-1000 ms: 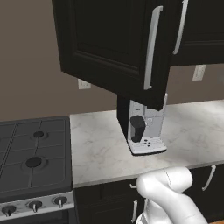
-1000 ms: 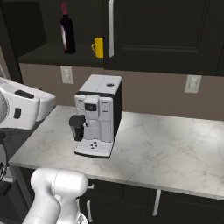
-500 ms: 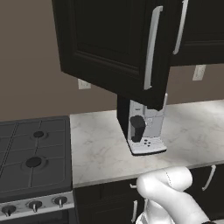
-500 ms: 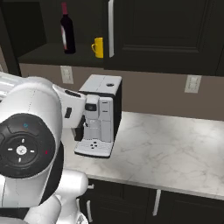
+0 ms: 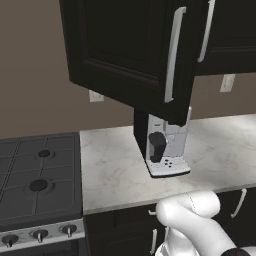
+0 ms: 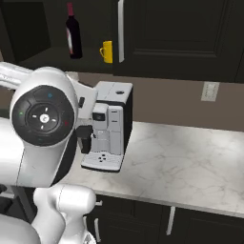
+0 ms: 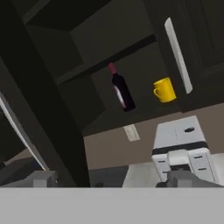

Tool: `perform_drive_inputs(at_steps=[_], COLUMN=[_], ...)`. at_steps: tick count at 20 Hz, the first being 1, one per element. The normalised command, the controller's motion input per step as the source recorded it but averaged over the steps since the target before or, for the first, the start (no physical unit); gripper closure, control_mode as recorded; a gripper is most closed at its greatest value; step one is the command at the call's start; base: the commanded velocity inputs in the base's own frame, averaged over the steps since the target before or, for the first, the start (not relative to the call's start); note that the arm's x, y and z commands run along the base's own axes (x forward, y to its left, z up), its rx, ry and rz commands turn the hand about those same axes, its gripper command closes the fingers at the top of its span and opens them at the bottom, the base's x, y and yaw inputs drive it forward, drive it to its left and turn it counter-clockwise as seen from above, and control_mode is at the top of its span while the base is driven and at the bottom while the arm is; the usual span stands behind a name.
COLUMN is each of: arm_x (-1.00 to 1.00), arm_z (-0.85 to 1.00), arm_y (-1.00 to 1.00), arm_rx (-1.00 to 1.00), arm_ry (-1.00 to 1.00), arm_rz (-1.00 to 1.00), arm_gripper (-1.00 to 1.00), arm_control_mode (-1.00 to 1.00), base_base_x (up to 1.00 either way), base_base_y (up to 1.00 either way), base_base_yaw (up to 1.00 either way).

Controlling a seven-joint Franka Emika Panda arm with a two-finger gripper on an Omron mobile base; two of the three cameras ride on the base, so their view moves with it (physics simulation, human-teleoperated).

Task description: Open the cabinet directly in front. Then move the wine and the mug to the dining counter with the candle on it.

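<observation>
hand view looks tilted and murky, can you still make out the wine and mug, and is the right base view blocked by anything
Hand view: rolled and dim, yet the wine and yellow mug read clearly on the dark shelf. Right base view: the arm's large white joint fills the left foreground, but the wine and mug show above it.

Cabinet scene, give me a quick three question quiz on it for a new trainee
1. True or false: the left door of the cabinet is swung open.
2. Which stands nearer the closed door's handle, the wine or the mug?
3. Multiple choice: the coffee machine on the counter sits A) beside a toaster, B) below the open shelf, C) on the stove.

Key: 1. True. 2. The mug. 3. B.
</observation>
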Motion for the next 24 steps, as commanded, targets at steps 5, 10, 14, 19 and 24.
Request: perform_drive_inputs(at_steps=[5,10,14,19,24], arm_x=[0.70,0.64,0.66,0.32,0.06], arm_z=[-0.17,-0.24,-0.17,0.00,0.00], arm_y=[0.35,0.52,0.54,0.34,0.42], arm_rx=[0.08,0.09,0.09,0.12,0.10], arm_ry=[0.00,0.00,0.00,0.10,0.10], arm_rz=[0.03,0.09,0.13,0.25,0.29], arm_gripper=[-1.00,-1.00,-1.00,-1.00,-1.00], arm_control_mode=[-1.00,-1.00,-1.00,-1.00,-1.00], base_base_x=[0.00,0.00,0.00,0.00,0.00], base_base_y=[0.00,0.00,0.00,0.00,0.00], base_base_yaw=[0.00,0.00,0.00,0.00,0.00])
